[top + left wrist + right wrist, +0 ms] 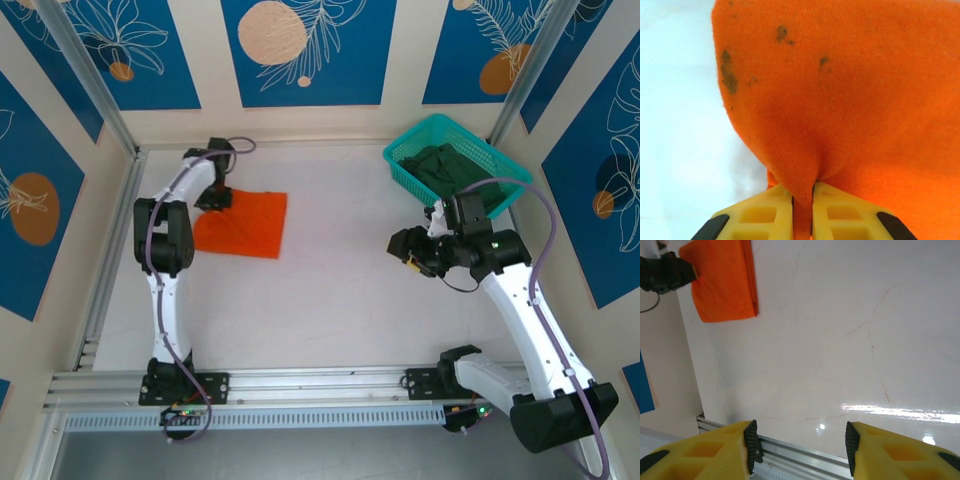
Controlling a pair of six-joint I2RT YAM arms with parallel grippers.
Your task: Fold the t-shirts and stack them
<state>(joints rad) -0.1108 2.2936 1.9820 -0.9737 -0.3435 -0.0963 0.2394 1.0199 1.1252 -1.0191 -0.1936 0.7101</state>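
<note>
A folded orange t-shirt (242,225) lies on the white table at the back left, also seen from afar as an orange t-shirt (725,280) in the right wrist view. My left gripper (212,199) sits at its back left corner, shut on a pinch of the orange cloth (840,100), which is drawn up between the yellow fingers (765,212). The dark green t-shirt (450,168) lies bunched inside the teal basket (400,160). My right gripper (412,250) hovers over the table right of centre, open and with nothing between its fingers (730,452).
The teal basket stands at the back right, just behind my right arm. Metal rails (300,385) run along the table's near edge and a frame post (110,250) along the left side. Bare table (340,290) stretches between the two arms.
</note>
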